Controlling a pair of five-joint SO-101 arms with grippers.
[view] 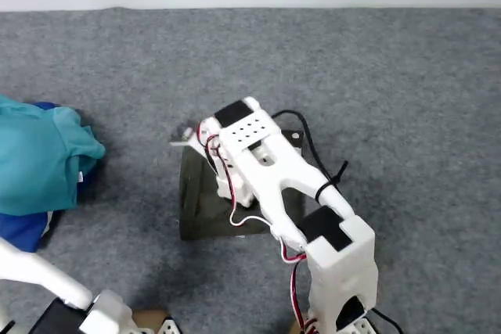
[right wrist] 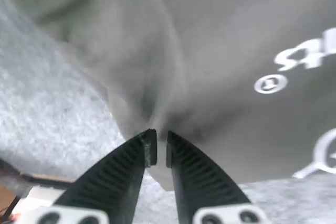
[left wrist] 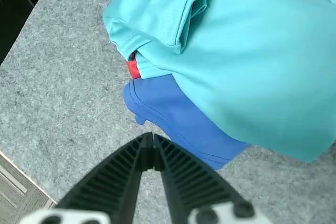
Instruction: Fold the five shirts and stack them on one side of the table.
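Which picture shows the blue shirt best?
The left wrist view. There the blue shirt lies close up, its hem sticking out from under the teal shirt. The high view gives a small corner of it beneath the teal one. The right wrist view faces the dark shirt instead.

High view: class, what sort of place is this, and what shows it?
Probably a robotics lab bench set up for folding laundry: a grey carpeted table, two white robot arms, and a teal shirt piled on a blue shirt at one side.
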